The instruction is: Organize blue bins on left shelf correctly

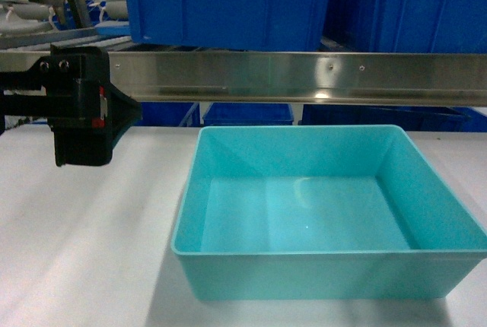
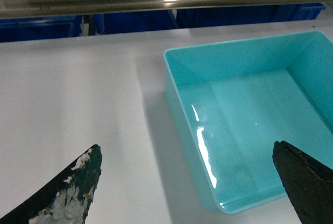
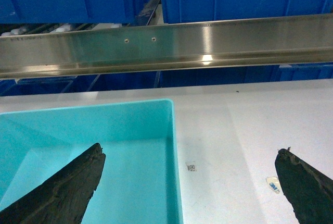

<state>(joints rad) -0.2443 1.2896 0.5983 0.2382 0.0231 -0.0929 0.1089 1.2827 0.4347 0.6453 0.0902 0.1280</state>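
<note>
An empty turquoise bin (image 1: 327, 213) sits on the white table (image 1: 84, 251), near the steel shelf rail (image 1: 304, 76). Both pincers gape apart: both hang well above the table, clear of the bin's walls.

- The bin (image 1: 327, 213) is light turquoise, one plain colour, with pale shiny spots on its floor.
- The table (image 1: 84, 243) is plain white; near its right edge there are a small white sticker with a dark mark (image 3: 191, 167) and a white-blue label (image 3: 273, 184).
- The shelf crossbar (image 1: 304, 76) is shiny silver steel.
- The crates (image 1: 228, 7) are dark royal blue.
- The left pincer (image 2: 190, 182) is black, with white flaky patches on one finger (image 2: 78, 193).
- The right pincer (image 3: 190, 182) is plain black.
</note>
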